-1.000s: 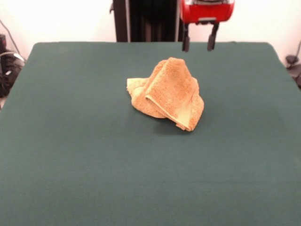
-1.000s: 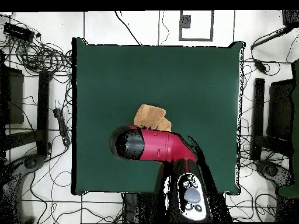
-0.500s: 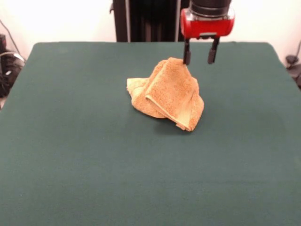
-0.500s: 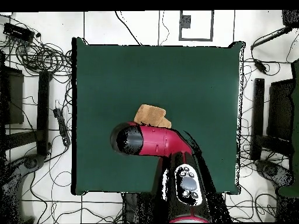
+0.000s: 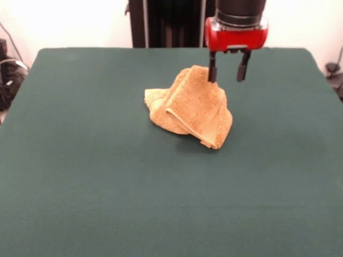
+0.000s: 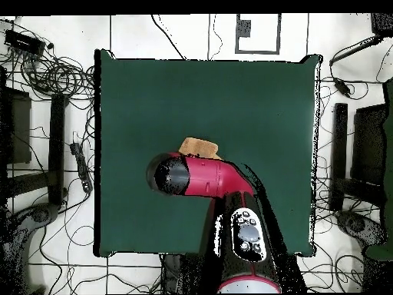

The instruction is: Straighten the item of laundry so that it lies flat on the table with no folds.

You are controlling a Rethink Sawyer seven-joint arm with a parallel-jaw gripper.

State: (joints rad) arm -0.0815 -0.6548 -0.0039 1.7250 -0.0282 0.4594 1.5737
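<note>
Towel: small orange-tan terry towel (image 5: 190,106) (image 6: 198,146), bunched into a folded peak on the dark green felt table (image 5: 80,176) (image 6: 253,100).
Gripper: red-and-black gripper (image 5: 228,73) at the peak's 1 o'clock, fingers spread, holding nothing.

Bunched towel (image 5: 190,107) mid-table (image 5: 80,160), open hand (image 5: 228,72) just above its far, peaked edge.

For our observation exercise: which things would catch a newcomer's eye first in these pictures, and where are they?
The crumpled orange-tan towel stands heaped near the middle of the dark green table. Just above its peak, toward the far side, the red-and-black gripper hangs with its fingers open.
</note>
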